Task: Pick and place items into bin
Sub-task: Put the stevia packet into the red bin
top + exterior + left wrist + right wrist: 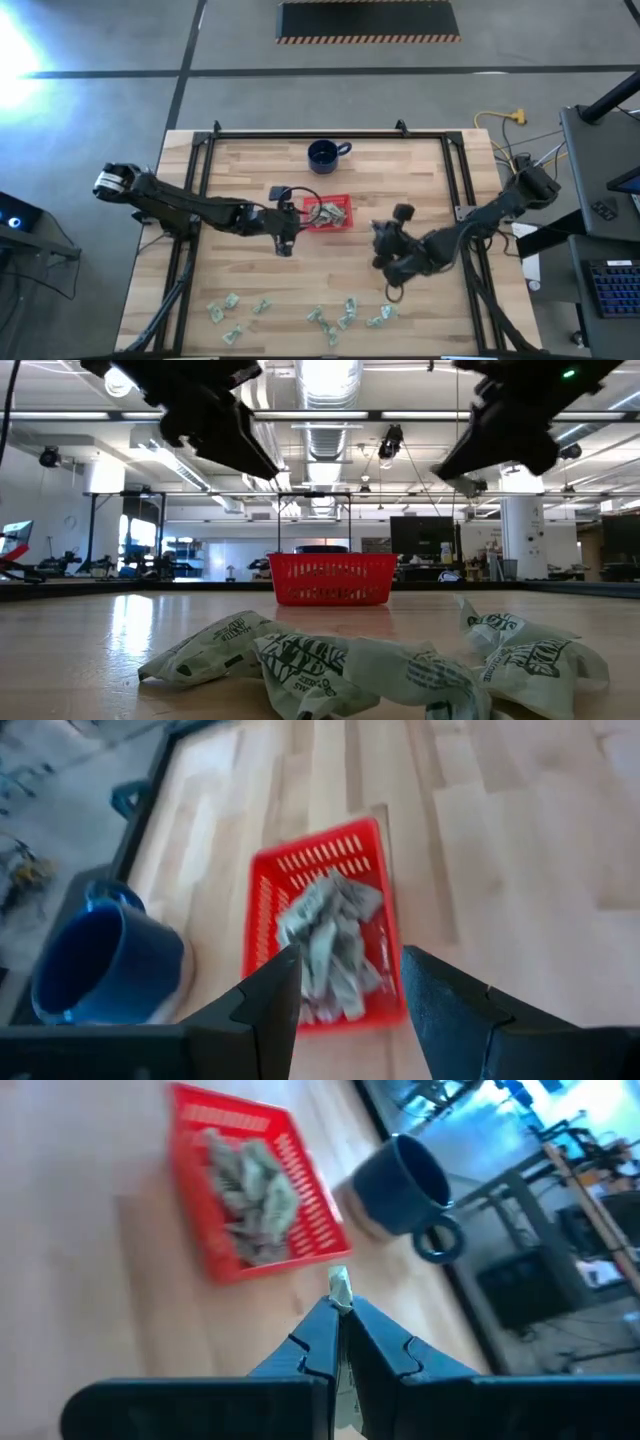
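The red bin [328,213] stands mid-table, with several pale green-and-whitish items [328,942] lying in it. More items [330,318] lie scattered along the table's near edge and fill the foreground of the low view [330,660]. My left gripper [350,960] is open and empty. It hovers at the bin's left side [298,216], pointing at the bin. My right gripper [340,1308] is shut on one item. It hangs above the table to the right of the bin and nearer than it [380,235]. My right gripper pinches a small pale item between its two fingers. Only a crumpled tip [340,1288] pokes out past the fingertips, and the fingers hide the rest. The item is lifted clear of the table. The fingers slant toward the bin from its near right side.
A dark blue mug [325,153] stands on the table beyond the bin, near the far edge. A black frame [330,135] runs round the tabletop. Bare wood lies between the bin and the scattered items at the near edge.
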Robot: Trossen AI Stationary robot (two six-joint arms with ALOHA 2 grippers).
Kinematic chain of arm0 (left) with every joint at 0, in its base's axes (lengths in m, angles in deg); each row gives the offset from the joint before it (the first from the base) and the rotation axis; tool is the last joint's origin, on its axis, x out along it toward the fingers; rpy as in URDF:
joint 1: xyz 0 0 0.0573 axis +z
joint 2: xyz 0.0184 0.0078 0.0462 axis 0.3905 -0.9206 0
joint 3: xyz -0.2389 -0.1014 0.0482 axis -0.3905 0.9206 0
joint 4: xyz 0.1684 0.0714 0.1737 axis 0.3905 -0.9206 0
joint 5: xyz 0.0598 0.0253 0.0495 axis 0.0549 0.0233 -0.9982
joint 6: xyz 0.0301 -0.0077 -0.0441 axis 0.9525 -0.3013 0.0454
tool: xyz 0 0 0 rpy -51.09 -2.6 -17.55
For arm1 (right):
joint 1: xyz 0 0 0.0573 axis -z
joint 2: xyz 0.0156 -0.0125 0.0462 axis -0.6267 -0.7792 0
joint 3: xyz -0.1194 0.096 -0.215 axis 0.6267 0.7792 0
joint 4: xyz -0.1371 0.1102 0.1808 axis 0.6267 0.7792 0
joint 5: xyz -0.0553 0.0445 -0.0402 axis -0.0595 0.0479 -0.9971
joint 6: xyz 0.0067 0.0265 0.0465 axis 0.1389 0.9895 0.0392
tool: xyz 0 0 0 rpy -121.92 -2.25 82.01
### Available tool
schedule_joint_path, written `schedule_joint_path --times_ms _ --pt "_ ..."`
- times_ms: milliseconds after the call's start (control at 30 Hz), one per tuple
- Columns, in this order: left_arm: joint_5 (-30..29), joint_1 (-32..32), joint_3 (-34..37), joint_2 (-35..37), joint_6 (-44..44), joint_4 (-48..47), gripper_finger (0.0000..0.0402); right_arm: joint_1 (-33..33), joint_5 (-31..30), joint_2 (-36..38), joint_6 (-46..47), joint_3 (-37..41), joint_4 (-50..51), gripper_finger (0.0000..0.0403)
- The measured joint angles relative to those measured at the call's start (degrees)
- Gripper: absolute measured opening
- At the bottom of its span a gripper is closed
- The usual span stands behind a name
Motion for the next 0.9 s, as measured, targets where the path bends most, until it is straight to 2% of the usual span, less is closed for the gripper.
schedule_joint_path --times_ms 167,333,433,667,900 --pt "0.0 -2.7 0.0 2.7 -6.2 -7.0 0.0157 6.5 1.1 0.0 -13.6 0.0 -9.8 0.0013" --pt "0.0 -6.5 0.0 4.9 -12.0 -12.5 0.0157 12.6 10.2 0.0 -27.9 0.5 -24.1 0.0013" --pt "-0.2 -9.4 0.0 5.7 -15.4 -15.1 0.0157 16.3 16.6 0.0 -33.5 1.2 -31.6 0.0013" --pt "-0.2 -16.0 0.0 5.5 -23.5 -19.7 0.0157 26.4 36.1 -0.5 -36.2 4.1 -42.2 0.0013" --pt "-0.2 -21.1 0.1 5.5 -28.2 -20.3 0.0157 33.6 46.0 -3.9 -35.9 7.3 -48.9 0.0013"
